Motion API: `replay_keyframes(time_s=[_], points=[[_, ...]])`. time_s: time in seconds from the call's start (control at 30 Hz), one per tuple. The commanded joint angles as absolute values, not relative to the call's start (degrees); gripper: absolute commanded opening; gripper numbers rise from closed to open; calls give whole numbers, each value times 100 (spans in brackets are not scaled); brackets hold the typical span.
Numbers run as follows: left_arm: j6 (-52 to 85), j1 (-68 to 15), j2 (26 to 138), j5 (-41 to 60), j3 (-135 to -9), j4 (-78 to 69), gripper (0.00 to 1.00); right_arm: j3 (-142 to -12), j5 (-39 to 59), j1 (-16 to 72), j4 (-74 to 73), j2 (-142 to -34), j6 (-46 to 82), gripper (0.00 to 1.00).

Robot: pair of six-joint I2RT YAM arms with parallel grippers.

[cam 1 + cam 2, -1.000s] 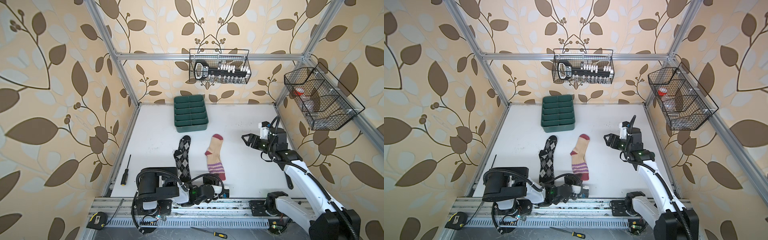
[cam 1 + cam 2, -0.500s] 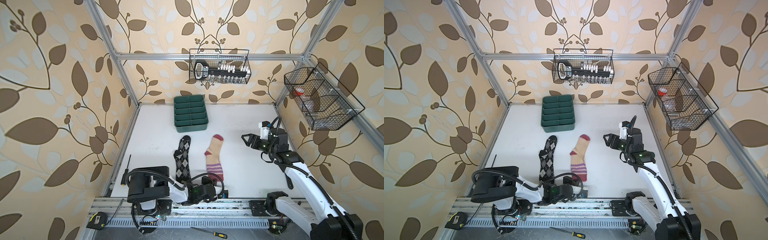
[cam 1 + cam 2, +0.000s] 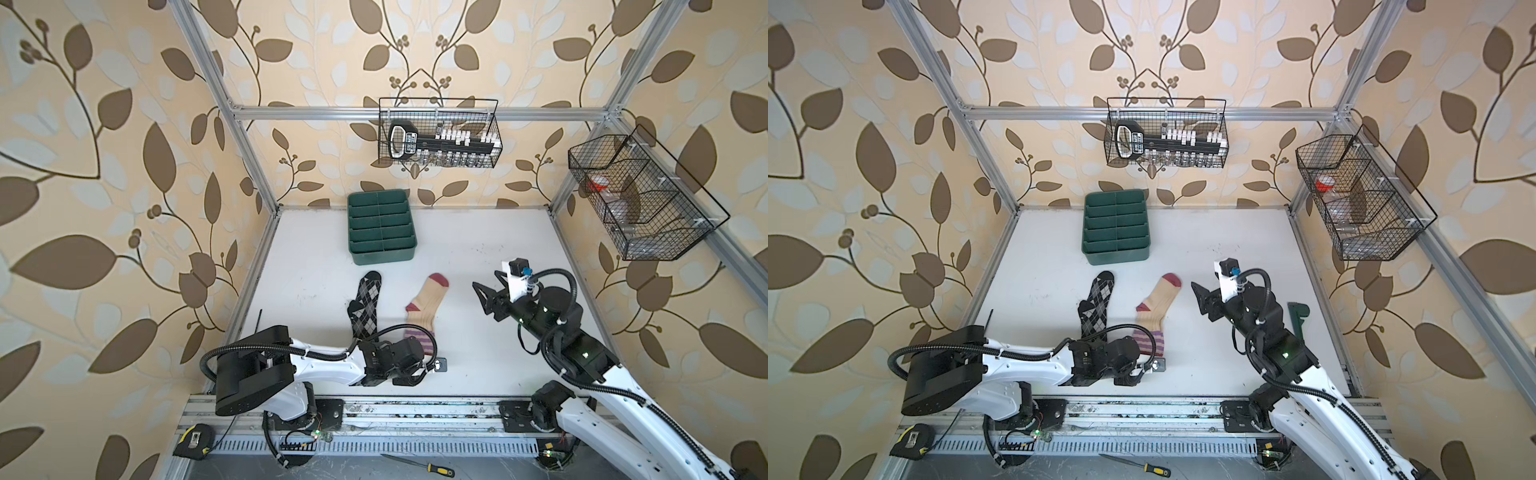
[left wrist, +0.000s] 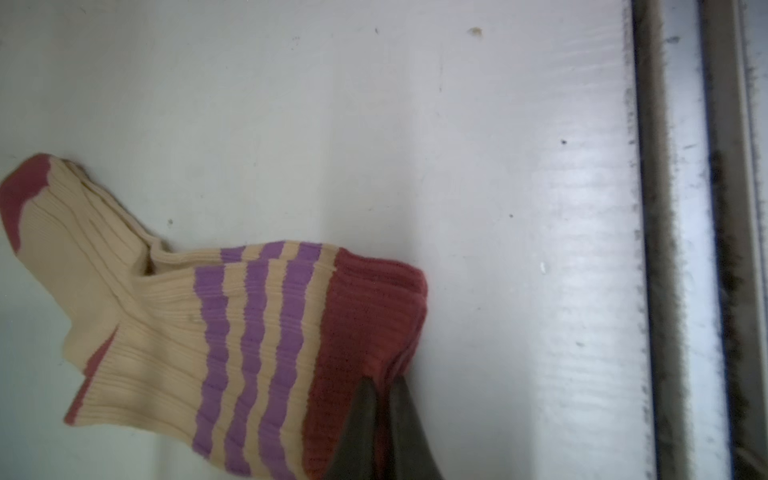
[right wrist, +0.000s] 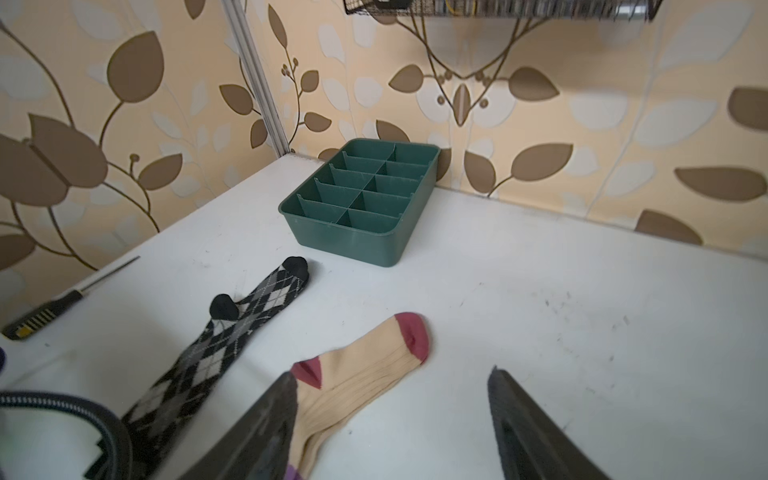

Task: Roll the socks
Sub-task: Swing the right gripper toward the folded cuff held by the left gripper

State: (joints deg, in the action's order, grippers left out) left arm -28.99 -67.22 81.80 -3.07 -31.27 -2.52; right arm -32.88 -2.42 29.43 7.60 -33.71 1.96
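Two socks lie side by side on the white table. The black-grey-white argyle sock [image 3: 368, 303] [image 3: 1096, 303] [image 5: 232, 332] lies flat on the left. To its right is the beige ribbed sock [image 3: 428, 303] [image 3: 1156, 305] [image 5: 365, 374], toe pointing away. My left gripper [image 4: 384, 386] is shut on the maroon cuff [image 4: 370, 316] at the near end of the beige sock, and the fabric bunches between the fingers. In both top views the left wrist hides that cuff. My right gripper [image 3: 484, 300] [image 3: 1200, 298] [image 5: 392, 374] hangs open, holding nothing, right of the beige sock's foot.
A green divided tray [image 3: 382, 226] [image 5: 365, 232] stands at the back behind the socks. A black screwdriver [image 5: 41, 320] lies along the left table edge. Wire baskets hang on the back wall [image 3: 438, 133] and right wall [image 3: 640, 199]. A green tool [image 3: 1298, 320] lies at the right edge.
My left gripper has shut on the beige sock's cuff, and its arm base has swung left. The right gripper has drifted a little towards the socks, still open.
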Motion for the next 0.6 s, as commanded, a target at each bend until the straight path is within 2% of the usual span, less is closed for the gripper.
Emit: replay_keyframes(time_s=[0.0, 0.17, 0.3, 0.57], points=[[-2560, -6440, 8146, 652, -3408, 193, 9, -3038, -190, 3048, 572, -2901, -1415, 74], [-2364, -6056, 8200, 1126, -3539, 278, 8, -2923, 629, 3210, 1695, -2501, -3240, 73], [-2152, -5593, 8390, 1685, -3761, 505, 8, -2814, 525, 3497, 2273, -2250, -4449, 73], [-1879, -4975, 8502, 2606, -4078, 863, 7, -2697, 569, 3988, 3128, -1937, -5335, 71]])
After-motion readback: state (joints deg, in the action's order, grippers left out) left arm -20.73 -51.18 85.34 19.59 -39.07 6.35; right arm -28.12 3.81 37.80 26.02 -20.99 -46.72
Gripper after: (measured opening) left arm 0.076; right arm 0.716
